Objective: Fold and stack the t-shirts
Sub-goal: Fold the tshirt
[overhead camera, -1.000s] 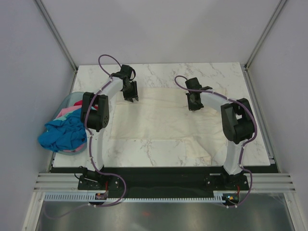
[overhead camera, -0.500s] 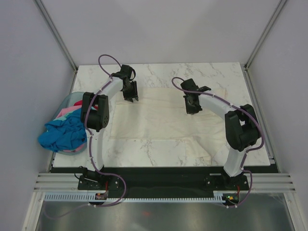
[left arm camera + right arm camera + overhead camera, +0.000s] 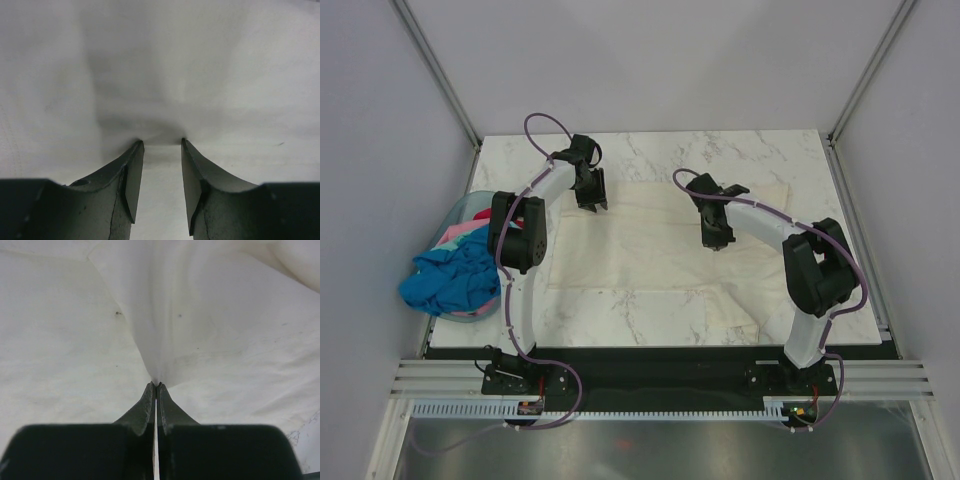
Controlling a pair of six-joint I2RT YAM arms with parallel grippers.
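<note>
A cream-white t-shirt lies spread over the middle of the marble table. My left gripper stands at the shirt's far left corner. Its jaws are open in the left wrist view, with the left gripper tips resting on the cream cloth and nothing between them. My right gripper is over the shirt's right half. In the right wrist view the right gripper is shut on a pinched ridge of the cream cloth. A bright blue t-shirt and a pink one lie in the basket.
A pale blue plastic basket sits off the table's left edge, with the blue shirt hanging over its near rim. A shirt sleeve reaches toward the table's near edge. Grey walls enclose the table on three sides.
My right gripper has moved a little nearer, drawing the pinched cream cloth with it. The left arm has stayed still.
</note>
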